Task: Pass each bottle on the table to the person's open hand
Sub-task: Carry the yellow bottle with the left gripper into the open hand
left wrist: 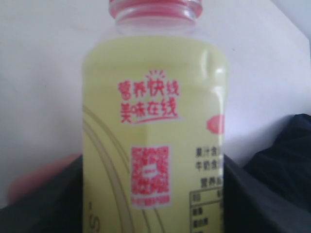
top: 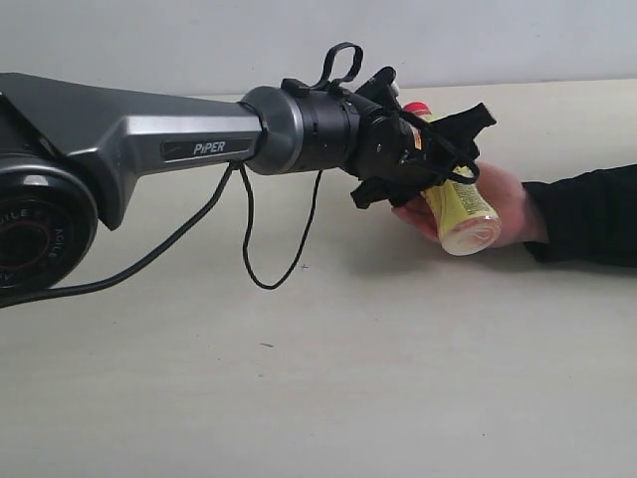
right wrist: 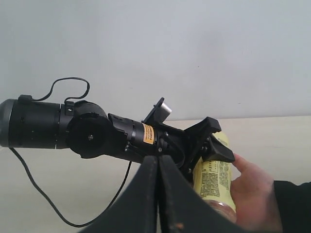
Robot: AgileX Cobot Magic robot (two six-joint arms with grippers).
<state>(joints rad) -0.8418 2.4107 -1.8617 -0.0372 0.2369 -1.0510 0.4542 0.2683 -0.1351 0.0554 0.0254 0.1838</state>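
The yellow bottle (top: 460, 204) with its red cap (top: 417, 108) is tilted, base toward the camera, lying in the person's open hand (top: 503, 199). My left gripper (top: 428, 159) is shut on its body. In the left wrist view the bottle (left wrist: 150, 136) fills the frame between the dark fingers (left wrist: 252, 199), with the hand (left wrist: 39, 179) blurred behind. My right gripper (right wrist: 158, 160) is shut with nothing in it and points at the left arm (right wrist: 87, 131), the bottle (right wrist: 214, 177) and the hand (right wrist: 252, 189). The other three bottles are out of view.
The pale beige table (top: 348, 378) stretches across the exterior view. A black sleeve (top: 587, 214) comes in from the right edge. A black cable (top: 269, 269) loops down from the left arm close to the tabletop.
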